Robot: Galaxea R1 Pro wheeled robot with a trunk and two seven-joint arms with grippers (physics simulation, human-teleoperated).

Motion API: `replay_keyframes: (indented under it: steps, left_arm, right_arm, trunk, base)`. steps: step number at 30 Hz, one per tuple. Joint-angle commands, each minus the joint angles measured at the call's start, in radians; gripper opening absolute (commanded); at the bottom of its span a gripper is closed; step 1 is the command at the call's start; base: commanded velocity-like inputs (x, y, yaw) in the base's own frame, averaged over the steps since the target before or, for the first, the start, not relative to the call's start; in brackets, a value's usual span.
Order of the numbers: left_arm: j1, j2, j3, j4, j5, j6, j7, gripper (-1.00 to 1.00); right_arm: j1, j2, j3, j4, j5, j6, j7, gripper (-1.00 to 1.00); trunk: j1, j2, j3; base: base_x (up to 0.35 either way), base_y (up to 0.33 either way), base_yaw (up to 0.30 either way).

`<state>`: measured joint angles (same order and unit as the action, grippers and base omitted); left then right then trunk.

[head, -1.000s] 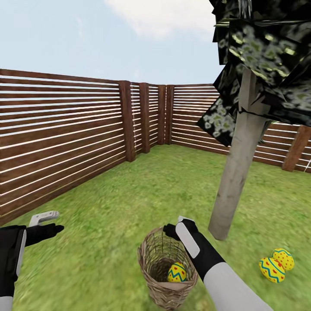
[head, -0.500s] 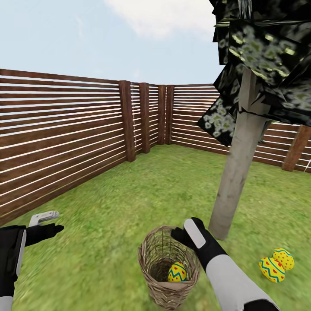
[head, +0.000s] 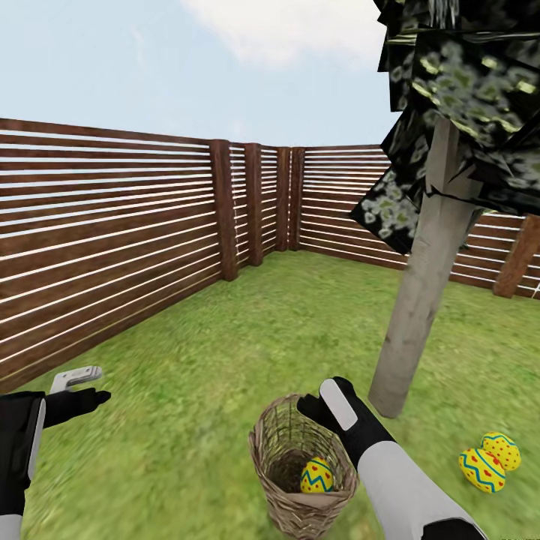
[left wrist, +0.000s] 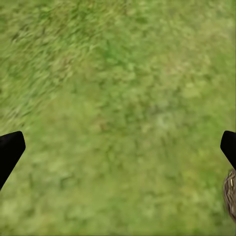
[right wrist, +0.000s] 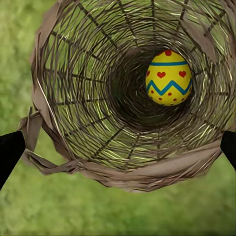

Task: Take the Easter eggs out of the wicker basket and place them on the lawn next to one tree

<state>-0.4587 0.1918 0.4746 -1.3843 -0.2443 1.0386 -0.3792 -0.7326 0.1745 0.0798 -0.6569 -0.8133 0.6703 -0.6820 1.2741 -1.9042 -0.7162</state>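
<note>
Wicker basket (head: pixel 304 472) holds one egg (head: pixel 317 476) — two eggs (head: pixel 491 463) on lawn (head: pixel 225 360) by tree (head: pixel 416 315). Right pincer (right wrist: pixel 118 147) spread above basket; left pincer (left wrist: pixel 118 147) spread over grass.

- Head view: bright, even daylight under a pale blue sky (head: pixel 97 67) with one soft white cloud (head: pixel 285 26); no sun disc, no glare.
- Lawn (head: pixel 225 352) evenly lit — no cast shadow at the tree (head: pixel 420 300) trunk or beside the wicker basket (head: pixel 300 465).
- Grass texture smeared and blurry toward the lower left of the head view; fence (head: pixel 112 225) slats stay crisp.
- Foliage renders as jagged, dark, blocky patches.
- Left wrist view: grass soft, low detail throughout.
- Right wrist view: basket weave sharp, its bottom darker; Easter egg (right wrist: pixel 168 77) bright; grass outside the rim blurred.
</note>
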Motion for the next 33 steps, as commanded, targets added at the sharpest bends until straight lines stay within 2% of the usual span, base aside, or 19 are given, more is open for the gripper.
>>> replay_keyframes:
  steps: [1,9,27,33]
  left_arm:
    - [-0.001,0.0,0.001,-0.001,-0.01,0.003,-0.01,1.0]
    - [-0.001,-0.001,0.0,-0.001,-0.01,0.003,-0.01,1.0]
    - [-0.001,-0.002,-0.001,-0.001,-0.01,0.003,-0.01,1.0]
    - [-0.001,-0.001,-0.001,-0.001,-0.01,0.003,-0.01,1.0]
  right_arm:
    - [-0.001,0.0,0.002,-0.001,-0.007,0.002,-0.008,1.0]
    - [0.001,0.0,0.001,-0.001,-0.007,0.001,-0.003,1.0]
    - [0.001,0.0,0.003,-0.001,-0.007,0.0,0.0,1.0]
    - [0.001,0.0,0.005,-0.001,-0.008,0.0,0.001,1.0]
  trunk:
    - [0.0,-0.001,-0.002]
    - [0.0,-0.001,-0.005]
    - [0.0,-0.001,-0.005]
    - [0.0,-0.001,-0.005]
  base:
    - [0.007,0.009,-0.067]
    - [0.001,0.002,-0.078]
    - [0.025,0.07,-0.266]
    - [0.001,0.11,-0.082]
